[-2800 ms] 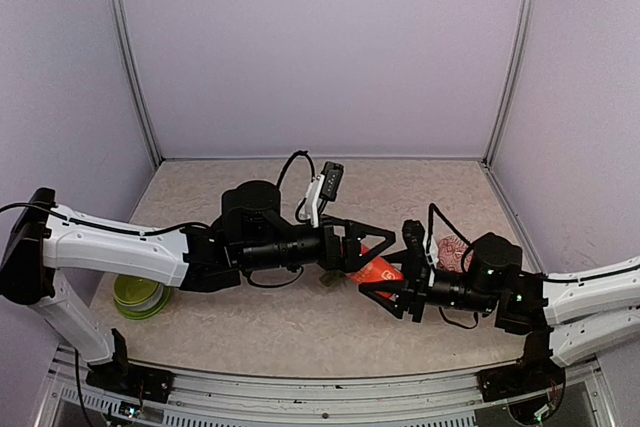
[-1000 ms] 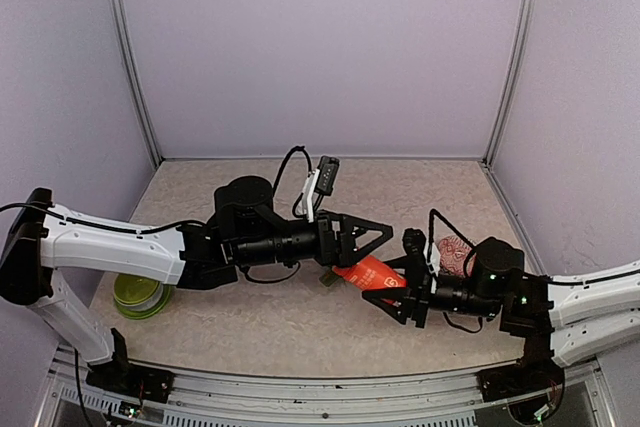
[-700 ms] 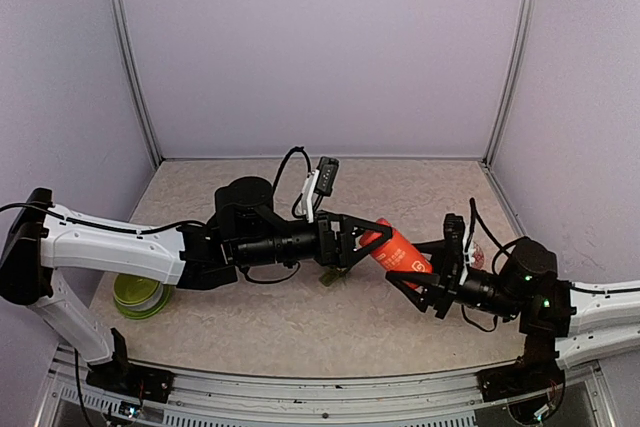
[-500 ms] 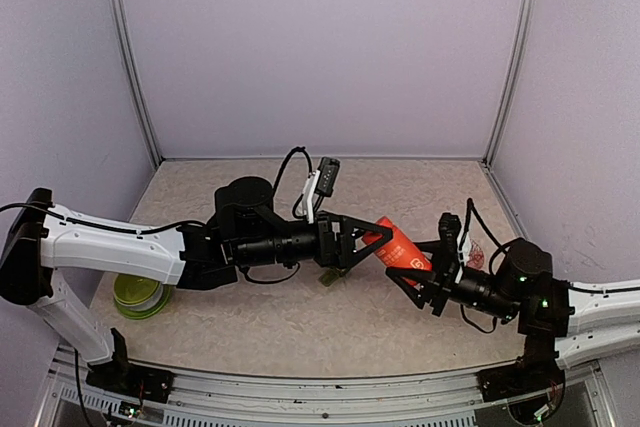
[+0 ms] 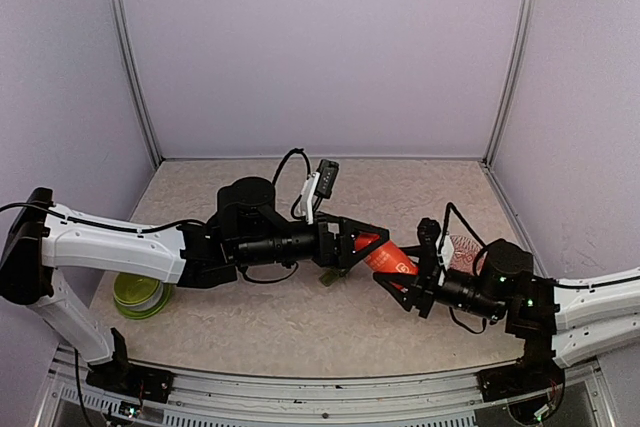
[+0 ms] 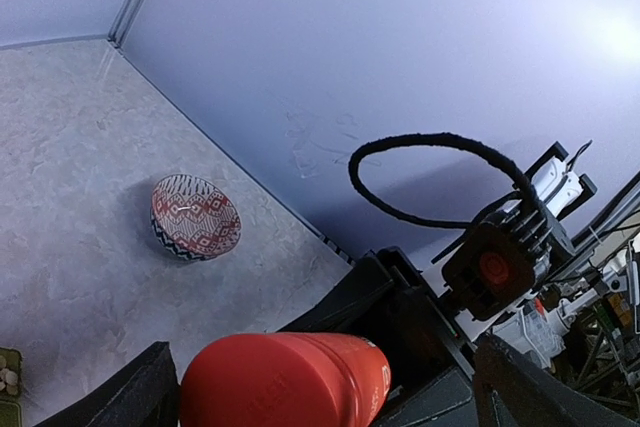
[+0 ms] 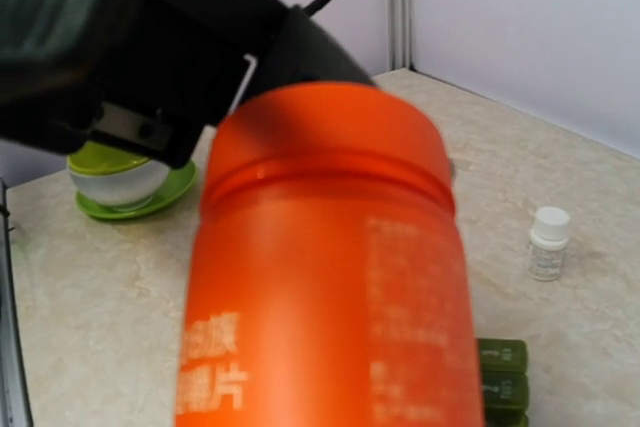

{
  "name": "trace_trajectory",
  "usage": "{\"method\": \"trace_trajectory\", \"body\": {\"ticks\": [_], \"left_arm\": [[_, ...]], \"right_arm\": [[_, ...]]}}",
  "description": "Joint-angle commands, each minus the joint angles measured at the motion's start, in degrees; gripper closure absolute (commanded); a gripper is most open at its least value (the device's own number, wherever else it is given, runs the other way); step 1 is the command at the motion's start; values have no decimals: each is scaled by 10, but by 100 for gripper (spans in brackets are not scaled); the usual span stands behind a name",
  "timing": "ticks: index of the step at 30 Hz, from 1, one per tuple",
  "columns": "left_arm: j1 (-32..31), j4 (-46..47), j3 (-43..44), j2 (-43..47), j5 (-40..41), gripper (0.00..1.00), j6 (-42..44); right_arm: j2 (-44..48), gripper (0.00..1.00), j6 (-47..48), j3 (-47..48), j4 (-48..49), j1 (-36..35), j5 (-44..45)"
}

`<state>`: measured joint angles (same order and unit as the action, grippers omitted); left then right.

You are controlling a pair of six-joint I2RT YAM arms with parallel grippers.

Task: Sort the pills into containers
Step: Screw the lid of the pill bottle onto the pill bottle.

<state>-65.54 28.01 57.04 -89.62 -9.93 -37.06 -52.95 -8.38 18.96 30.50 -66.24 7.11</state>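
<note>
A red cylindrical bottle point(image 5: 385, 255) hangs tilted over the table's middle. My right gripper point(image 5: 402, 269) is shut on its body, and in the right wrist view the bottle point(image 7: 325, 267) fills the frame and hides the fingers. My left gripper point(image 5: 370, 241) is open with the bottle's cap point(image 6: 270, 387) between its fingers; the left finger point(image 6: 135, 397) is near the cap and the right finger stands apart from it. The dark green containers point(image 7: 502, 375) lie on the table under the bottle, and one end point(image 5: 328, 277) shows below the left arm. A few pale pills are visible in a green container.
A lime-green bowl point(image 5: 140, 295) sits at the near left and also shows in the right wrist view point(image 7: 125, 182). A red-patterned bowl point(image 6: 195, 217) sits at the right beside the right arm point(image 5: 462, 247). A small white bottle point(image 7: 549, 243) stands beyond the containers.
My right arm swung the bottle up and to the right, then brought it back left. Its cap now sits between my left fingers. The left arm barely moved.
</note>
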Motion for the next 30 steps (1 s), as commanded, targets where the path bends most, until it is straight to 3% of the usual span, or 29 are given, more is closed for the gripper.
{"method": "trace_trajectory", "body": {"ticks": [1,10,15,24,30], "left_arm": [[-12,46,11,3,-47,1,4],[-12,42,9,13,-47,1,6],[1,4,2,32,-33,1,2],[8,-40,6,42,-82,1,5],[9,-44,12,34,-103,14,7]], "right_arm": [[-35,100,0,23,3,-5,-29],[-61,100,-1,28,25,-5,-76],[-20,100,30,21,2,-5,-93],[79,100,103,0,-56,-5,-95],[103,100,128,1,-84,-5,-76]]}}
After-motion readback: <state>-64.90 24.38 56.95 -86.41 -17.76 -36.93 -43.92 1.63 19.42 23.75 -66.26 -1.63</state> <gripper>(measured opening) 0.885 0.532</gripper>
